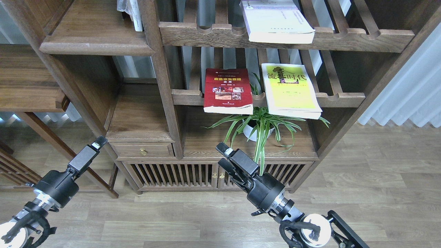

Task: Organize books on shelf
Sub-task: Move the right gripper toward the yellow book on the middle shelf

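Three books lie flat on the slatted shelves. The dark red book (227,91) and the yellow-green book (291,90) rest side by side on the middle slatted rail. The pale lilac-white book (275,20) sits on the rail above. The solid plank shelf (93,34) with its rounded front edge is at the upper left. My left gripper (98,142) hangs low at the left, seen edge-on, empty, near the drawer. My right gripper (220,155) is open and empty in front of the lower cabinet, well below the red book.
A potted spider plant (260,127) stands under the two middle books, just right of my right gripper. A small drawer (143,150) and slatted cabinet doors (172,174) sit below. White items (132,13) stand at the back of the plank shelf. A wooden side table (27,82) is at the left.
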Robot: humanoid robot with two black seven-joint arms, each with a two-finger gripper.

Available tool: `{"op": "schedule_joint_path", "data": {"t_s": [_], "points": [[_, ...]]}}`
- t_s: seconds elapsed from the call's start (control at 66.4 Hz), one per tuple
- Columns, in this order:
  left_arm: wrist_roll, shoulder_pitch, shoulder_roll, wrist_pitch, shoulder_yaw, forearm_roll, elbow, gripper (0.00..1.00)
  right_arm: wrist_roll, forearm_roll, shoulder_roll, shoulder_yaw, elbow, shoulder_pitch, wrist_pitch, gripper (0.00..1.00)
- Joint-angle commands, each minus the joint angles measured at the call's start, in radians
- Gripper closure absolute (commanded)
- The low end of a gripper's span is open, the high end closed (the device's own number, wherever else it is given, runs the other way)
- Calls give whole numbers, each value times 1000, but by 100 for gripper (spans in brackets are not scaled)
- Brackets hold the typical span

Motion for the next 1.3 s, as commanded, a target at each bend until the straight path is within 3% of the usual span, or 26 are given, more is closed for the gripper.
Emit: {"op": "schedule_joint_path", "data": {"t_s": [0.0, 0.346, 0.738, 1.28], "points": [[0, -13, 0, 0, 0, 1, 20, 0, -2, 0, 0, 25, -13, -3, 2, 0], [1, -77, 3, 0, 2, -1, 63, 0, -4, 5, 0, 22, -42, -9, -32, 1], [1, 5, 13, 0, -72, -1, 50, 0, -4, 5, 0, 23, -39, -9, -38, 0], [3, -54, 43, 0, -54, -1, 63, 0, 1, 34, 0, 14, -38, 19, -88, 0]]}}
